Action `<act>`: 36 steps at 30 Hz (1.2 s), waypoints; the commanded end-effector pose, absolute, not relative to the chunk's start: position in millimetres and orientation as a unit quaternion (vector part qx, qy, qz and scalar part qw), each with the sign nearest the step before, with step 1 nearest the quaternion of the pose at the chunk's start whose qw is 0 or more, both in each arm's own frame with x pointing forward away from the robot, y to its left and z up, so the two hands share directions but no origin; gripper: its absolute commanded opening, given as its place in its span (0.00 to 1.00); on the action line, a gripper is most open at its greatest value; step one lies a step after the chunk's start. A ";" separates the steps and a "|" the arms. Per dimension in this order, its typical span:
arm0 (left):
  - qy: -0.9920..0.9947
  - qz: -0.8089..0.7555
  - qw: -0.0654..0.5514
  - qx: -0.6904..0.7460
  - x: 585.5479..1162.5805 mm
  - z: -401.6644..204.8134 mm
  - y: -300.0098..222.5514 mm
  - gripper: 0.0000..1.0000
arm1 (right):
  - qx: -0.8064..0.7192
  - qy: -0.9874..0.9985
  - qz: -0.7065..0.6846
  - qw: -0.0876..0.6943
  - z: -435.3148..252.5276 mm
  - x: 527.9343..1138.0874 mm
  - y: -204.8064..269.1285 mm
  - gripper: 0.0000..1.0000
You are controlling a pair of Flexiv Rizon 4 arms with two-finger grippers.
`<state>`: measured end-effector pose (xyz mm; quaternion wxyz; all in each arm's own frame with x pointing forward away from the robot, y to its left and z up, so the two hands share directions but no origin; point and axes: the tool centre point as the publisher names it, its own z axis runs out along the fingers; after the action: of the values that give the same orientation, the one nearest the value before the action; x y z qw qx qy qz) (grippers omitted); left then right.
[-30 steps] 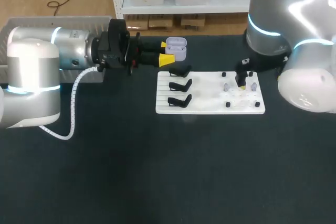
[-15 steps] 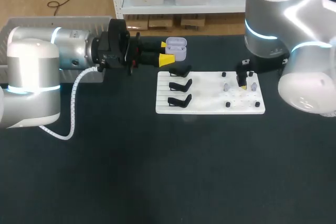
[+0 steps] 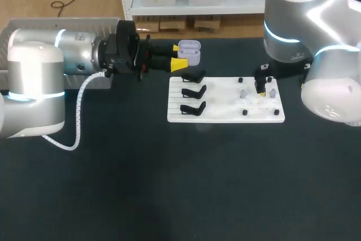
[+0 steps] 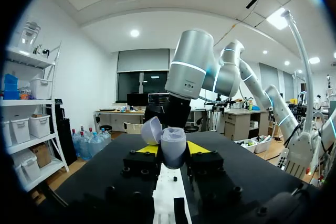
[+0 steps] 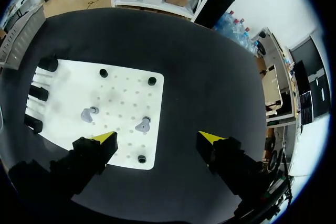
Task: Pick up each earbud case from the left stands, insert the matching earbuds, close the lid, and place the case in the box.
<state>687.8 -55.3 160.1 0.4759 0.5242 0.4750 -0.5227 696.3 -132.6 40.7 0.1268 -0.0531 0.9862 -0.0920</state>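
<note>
Hovering with right fingers [image 5: 103,139] apart, one earbud [image 5: 142,126] just ahead between them; clamping the open case [image 4: 172,149] in left fingers [image 4: 199,148].

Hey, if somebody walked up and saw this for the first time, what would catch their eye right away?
Most likely the open earbud case, lid up, held in the left gripper just beyond the far left corner of the white board. Next, the right gripper hangs open over that board's right half, where two loose earbuds lie.
</note>
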 end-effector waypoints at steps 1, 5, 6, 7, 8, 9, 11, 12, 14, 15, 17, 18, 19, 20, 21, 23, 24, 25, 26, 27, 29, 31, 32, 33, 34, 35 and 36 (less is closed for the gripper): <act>0.476 -0.521 0.479 0.523 686.1 159.6 -55.6 0.00 | -0.040 0.984 -0.103 0.136 43.5 695.7 -129.8 1.00; 0.476 -0.521 0.479 0.523 686.1 159.6 -55.6 0.00 | 0.002 0.982 -0.131 0.134 46.6 697.5 -127.3 1.00; 0.476 -0.521 0.479 0.523 686.1 159.6 -55.6 0.00 | 0.015 0.982 -0.134 0.135 47.2 698.1 -126.9 1.00; 0.476 -0.521 0.479 0.523 686.1 159.6 -55.6 0.00 | 0.022 0.982 -0.132 0.133 48.0 698.4 -125.8 1.00; 0.476 -0.521 0.479 0.523 686.1 159.6 -55.6 0.00 | 0.028 0.982 -0.137 0.131 48.5 698.0 -123.5 1.00; 0.476 -0.521 0.479 0.523 686.1 159.6 -55.6 0.00 | 0.032 0.981 -0.139 0.131 48.4 697.2 -121.0 1.00; 0.476 -0.521 0.479 0.523 686.1 159.6 -55.6 0.00 | 0.040 0.981 -0.138 0.128 48.9 694.8 -115.8 1.00; 0.476 -0.521 0.479 0.523 686.1 159.6 -55.6 0.00 | 0.044 0.981 -0.138 0.128 48.8 693.4 -113.8 1.00; 0.476 -0.521 0.479 0.523 686.1 159.6 -55.6 0.00 | 0.050 0.982 -0.134 0.123 48.0 691.6 -111.2 1.00; 0.476 -0.521 0.479 0.523 686.1 159.6 -55.6 0.00 | 0.052 0.982 -0.132 0.121 47.2 691.0 -110.5 1.00; 0.476 -0.521 0.479 0.523 686.1 159.6 -55.6 0.00 | 0.053 0.983 -0.129 0.116 45.4 690.3 -109.2 1.00; 0.476 -0.521 0.479 0.523 686.1 159.6 -55.6 0.00 | 0.052 0.984 -0.128 0.116 44.9 689.8 -108.4 1.00; 0.476 -0.521 0.479 0.523 686.1 159.6 -55.6 0.00 | 0.050 0.984 -0.128 0.114 44.3 689.3 -107.5 1.00; 0.476 -0.521 0.479 0.523 686.1 159.6 -55.6 0.00 | 0.047 0.984 -0.128 0.111 43.6 689.1 -106.8 1.00; 0.476 -0.521 0.479 0.523 686.1 159.6 -55.6 0.00 | 0.042 0.985 -0.128 0.108 42.8 689.1 -106.2 1.00; 0.476 -0.521 0.479 0.523 686.1 159.6 -55.6 0.00 | 0.030 0.985 -0.135 0.101 39.4 689.9 -104.9 0.93; 0.476 -0.521 0.479 0.523 686.1 159.6 -55.6 0.00 | 0.024 0.985 -0.139 0.098 37.3 690.5 -104.6 0.84; 0.476 -0.521 0.479 0.523 686.1 159.6 -55.6 0.00 | 0.019 0.985 -0.141 0.095 35.1 691.2 -104.3 0.67; 0.476 -0.521 0.479 0.523 686.1 159.6 -55.6 0.00 | 0.016 0.985 -0.146 0.092 33.0 691.9 -104.3 0.57; 0.476 -0.521 0.479 0.523 686.1 159.6 -55.6 0.00 | 0.013 0.984 -0.150 0.090 31.2 692.2 -104.5 0.49; 0.476 -0.521 0.479 0.523 686.1 159.6 -55.6 0.00 | 0.011 0.984 -0.152 0.089 29.8 692.6 -105.0 0.47; 0.476 -0.521 0.479 0.523 686.1 159.6 -55.6 0.00 | 0.011 0.984 -0.155 0.090 29.7 693.9 -106.0 0.47; 0.476 -0.521 0.479 0.523 686.1 159.6 -55.6 0.00 | 0.012 0.984 -0.155 0.090 29.8 694.9 -106.4 0.47; 0.476 -0.521 0.479 0.523 686.1 159.6 -55.6 0.00 | 0.012 0.983 -0.158 0.092 29.8 695.8 -106.9 0.47; 0.476 -0.521 0.479 0.523 686.1 159.6 -55.6 0.00 | 0.012 0.983 -0.158 0.093 29.8 696.8 -107.2 0.46; 0.476 -0.521 0.479 0.523 686.1 159.6 -55.6 0.00 | 0.012 0.983 -0.160 0.094 29.6 698.0 -107.8 0.45; 0.476 -0.521 0.479 0.523 686.1 159.6 -55.6 0.00 | 0.012 0.982 -0.161 0.096 29.2 699.2 -108.4 0.43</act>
<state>687.8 -55.3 160.1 0.4759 0.5242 0.4750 -0.5227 696.7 -109.1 30.8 0.0952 0.0112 0.9827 -0.1588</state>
